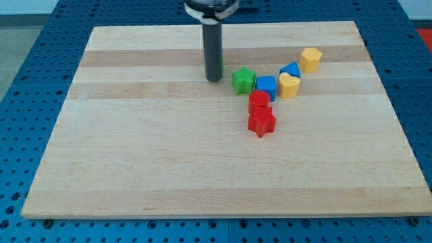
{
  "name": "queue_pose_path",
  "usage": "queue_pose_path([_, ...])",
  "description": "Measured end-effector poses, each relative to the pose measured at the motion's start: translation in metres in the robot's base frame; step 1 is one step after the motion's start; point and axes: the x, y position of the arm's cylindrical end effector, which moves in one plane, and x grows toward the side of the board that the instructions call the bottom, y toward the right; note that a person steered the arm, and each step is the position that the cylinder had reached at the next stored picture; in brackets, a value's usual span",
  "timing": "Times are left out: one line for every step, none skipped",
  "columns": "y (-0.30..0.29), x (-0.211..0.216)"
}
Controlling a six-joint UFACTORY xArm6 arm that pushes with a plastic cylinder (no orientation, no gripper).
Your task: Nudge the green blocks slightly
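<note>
Green star [244, 80] is seen at the board's [135, 162] upper middle, touching the blue cube [266, 87] on the view's right. My tip [214, 78] is set just beside it on the view's left, apart; no pincer is fitted, only a bare rod. A rightward push is judged needed.

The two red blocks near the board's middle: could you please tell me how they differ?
The upper red block looks rounded, like a cylinder; the lower red block is a star. The upper one touches the blue cube; the lower one touches no other colour. The upper one lies nearer my tip. Both are red, and they touch each other.
</note>
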Motion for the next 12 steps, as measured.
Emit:
queue_pose_path([-0.041, 0.0])
queue_pose_path([-0.055, -0.015])
queue_pose_path([-0.054, -0.038])
queue_pose_path([-0.054, -0.04])
queue_pose_path([-0.049, -0.04])
queue_pose_path([-0.033, -0.046])
queue_pose_path([-0.021, -0.058])
queue_pose_path([-0.016, -0.061])
queue_pose_path([-0.016, -0.061])
queue_pose_path([-0.033, -0.058])
queue_pose_path([-0.034, -0.058])
queue_pose_path([-0.034, -0.057])
